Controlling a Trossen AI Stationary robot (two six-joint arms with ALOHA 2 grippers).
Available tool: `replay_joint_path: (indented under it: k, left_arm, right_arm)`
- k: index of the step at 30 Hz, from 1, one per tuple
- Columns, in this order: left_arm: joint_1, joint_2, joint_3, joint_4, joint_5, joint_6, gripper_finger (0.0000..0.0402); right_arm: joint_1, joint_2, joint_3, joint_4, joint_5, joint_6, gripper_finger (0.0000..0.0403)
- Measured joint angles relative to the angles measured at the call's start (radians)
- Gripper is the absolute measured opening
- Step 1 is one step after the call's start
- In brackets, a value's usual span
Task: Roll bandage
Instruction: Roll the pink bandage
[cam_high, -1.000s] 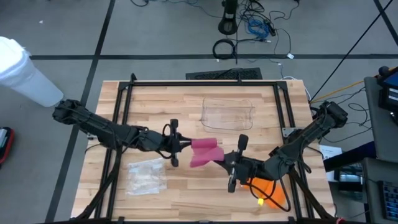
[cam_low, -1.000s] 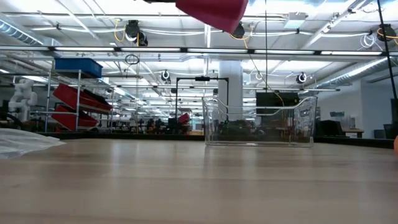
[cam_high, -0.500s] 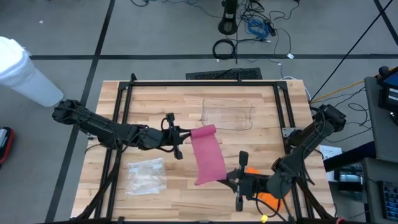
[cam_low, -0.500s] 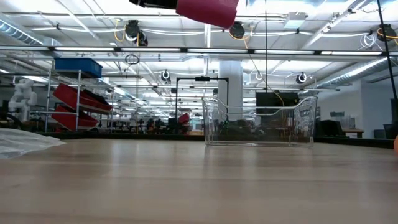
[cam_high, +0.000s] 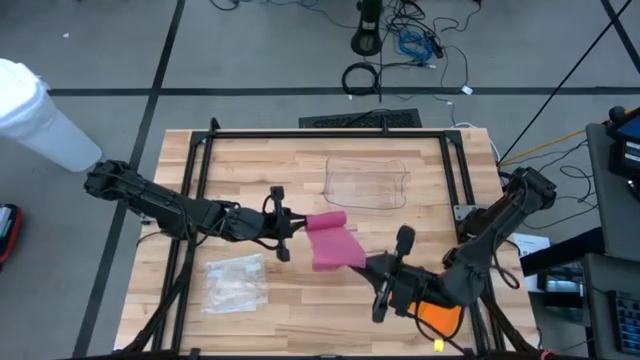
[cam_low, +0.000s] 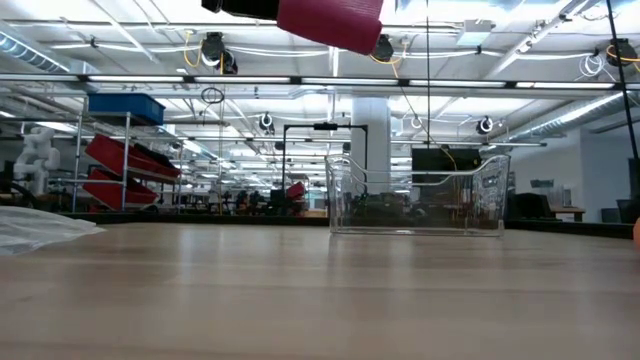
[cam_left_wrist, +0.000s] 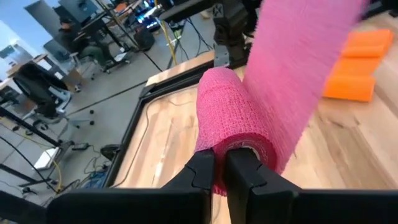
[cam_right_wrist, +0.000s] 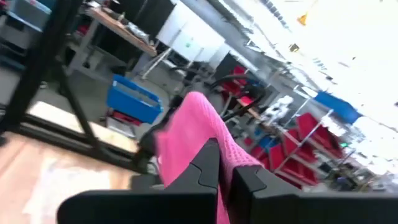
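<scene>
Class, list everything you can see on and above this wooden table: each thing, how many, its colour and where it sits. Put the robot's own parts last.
Pink stretchy bandage roll: one, pink, held above the table's middle, strip running to the right end effector.
Clear plastic bin: one, transparent, back of the table, centre.
Clear plastic bag: one, transparent, front left.
Orange block: one, orange, front right edge.
Wooden table: one, light brown.
Left end effector: one, black, shut on the roll.
Right end effector: one, black, shut on the strip's end.

The pink bandage (cam_high: 331, 240) is hanging in the air above the table's middle, partly unrolled: its rolled end is pointing toward the left arm, while a loose strip is stretching, seemingly slack, up toward the right arm.
</scene>
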Motion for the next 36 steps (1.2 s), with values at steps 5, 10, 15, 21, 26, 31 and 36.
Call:
replay_joint_path:
  k: [5,10,15,21,26,31,36]
  left_arm:
    - [-0.013,0.000,0.000,-0.013,0.064,0.028,0.0018]
    - [-0.058,0.000,0.000,-0.013,0.098,0.088,0.0018]
    - [-0.115,0.000,0.000,-0.013,0.101,0.166,0.0018]
    - [-0.172,0.000,0.000,-0.009,0.101,0.245,0.0018]
    - [-0.229,-0.018,0.000,0.016,0.070,0.310,0.0018]
    - [-0.301,-0.050,0.000,0.024,0.052,0.365,0.0018]
    - [-0.339,-0.055,0.000,0.059,0.102,0.418,0.0018]
  right_arm:
    - [-0.043,0.002,0.031,-0.005,0.029,-0.099,0.0000]
    - [-0.099,-0.001,0.031,-0.006,0.088,-0.151,0.0000]
    - [-0.144,-0.008,0.031,-0.003,0.114,-0.187,0.0000]
    - [-0.177,-0.041,0.031,-0.013,0.134,-0.178,0.0000]
    - [-0.194,-0.051,0.031,-0.164,0.134,-0.031,0.0000]
    - [-0.202,-0.051,0.009,-0.402,0.126,0.261,0.0000]
    - [-0.218,-0.051,-0.059,-0.398,0.115,0.367,0.0000]
